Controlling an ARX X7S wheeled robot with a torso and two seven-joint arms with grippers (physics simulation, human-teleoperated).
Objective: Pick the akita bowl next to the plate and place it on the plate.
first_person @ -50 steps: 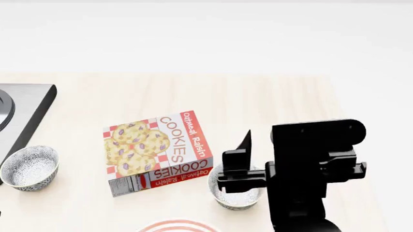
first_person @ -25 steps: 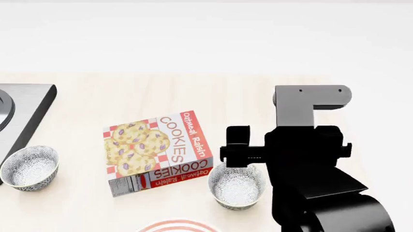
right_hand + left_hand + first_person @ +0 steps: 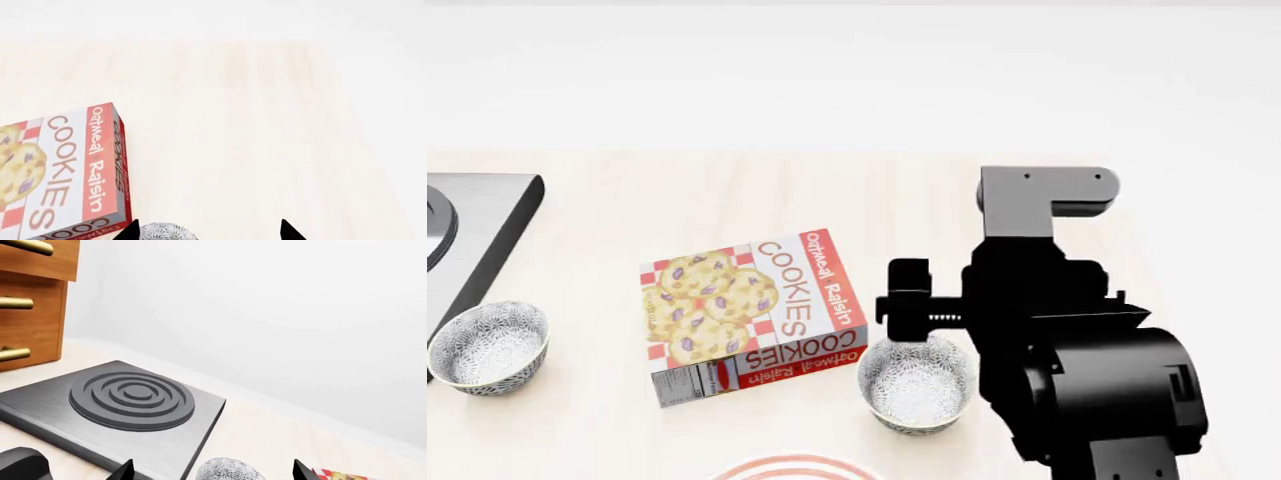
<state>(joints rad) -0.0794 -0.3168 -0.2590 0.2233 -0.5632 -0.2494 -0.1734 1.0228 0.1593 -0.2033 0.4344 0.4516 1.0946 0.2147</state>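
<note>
At the near edge of the head view only a sliver of the plate [image 3: 797, 467], with its red rings, shows on the pale wooden table [image 3: 1001, 190]. Just beyond it to the right sits the akita bowl [image 3: 916, 385], upright on the table, apart from the plate. The right gripper [image 3: 208, 231] hangs above the bowl's right side; in the right wrist view its two dark tips stand well apart on either side of the bowl's rim, so the jaws are wide and hold nothing. Left of that bowl lies a cookie box [image 3: 754, 315] flat on its back, its near corner just beside the bowl. At the far left near side rests a second patterned bowl [image 3: 487, 347]. The left gripper [image 3: 210, 472] shows two spread tips straddling this second bowl, jaws wide. Farther left, a grey stove plate [image 3: 127, 402] lies on the table, wooden drawers [image 3: 30, 300] beyond it.
</note>
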